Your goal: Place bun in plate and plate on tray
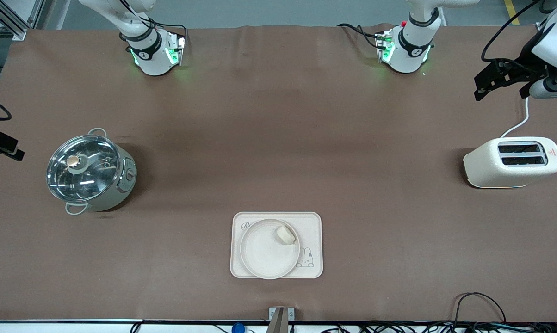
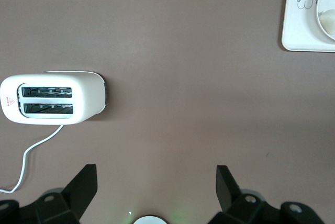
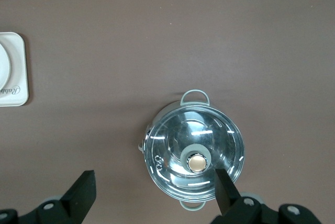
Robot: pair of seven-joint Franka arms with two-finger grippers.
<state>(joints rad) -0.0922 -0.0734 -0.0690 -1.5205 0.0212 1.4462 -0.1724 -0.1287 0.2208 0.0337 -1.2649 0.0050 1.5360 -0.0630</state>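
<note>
Bun is lying in the plate, toward the rim on the side farther from the front camera. Plate is sitting on the tray, covering most of it and leaving the bunny drawing showing; tray is resting near the middle of the worktop's front-camera edge.

Going across the front view: right gripper is hanging up in the air over the pot, fingers spread wide, holding nothing. Pot, glass lid on, is standing toward the right arm's end of the worktop, farther from the front camera than the tray. Toaster is sitting toward the left arm's end, its white cord trailing off toward the corner there. Left gripper is hanging high over bare brown worktop near the toaster, fingers spread wide, empty. Both arms are waiting.
</note>
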